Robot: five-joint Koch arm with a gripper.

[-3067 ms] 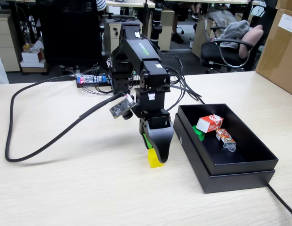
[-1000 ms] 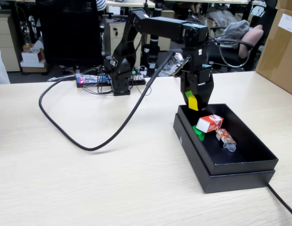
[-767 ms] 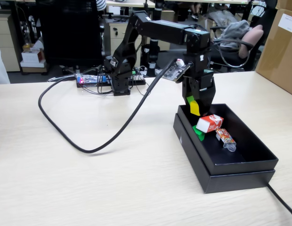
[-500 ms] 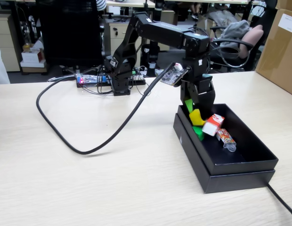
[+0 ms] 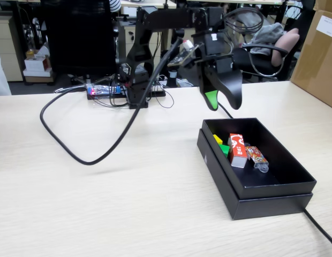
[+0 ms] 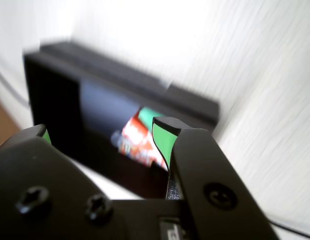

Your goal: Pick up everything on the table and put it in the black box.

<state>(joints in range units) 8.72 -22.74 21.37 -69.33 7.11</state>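
The black box (image 5: 273, 187) sits on the pale wood table (image 5: 102, 203) at the right in the fixed view. Inside it lie the red carton (image 5: 237, 150), the yellow cube (image 5: 217, 139), the green cube (image 5: 225, 149) and an orange packet (image 5: 256, 156). My gripper (image 5: 222, 104) hangs above the table just beyond the box's far left corner, open and empty, green pads showing. In the wrist view the gripper (image 6: 100, 131) has its jaws wide apart, with the blurred box (image 6: 95, 100) and red carton (image 6: 140, 140) between them.
A thick black cable (image 5: 75, 152) loops over the table at the left. The arm's base and a circuit board (image 5: 104, 90) stand at the far edge. A brown cardboard carton (image 5: 318, 53) stands at the right. Another cable (image 5: 321, 230) runs past the box's near right corner.
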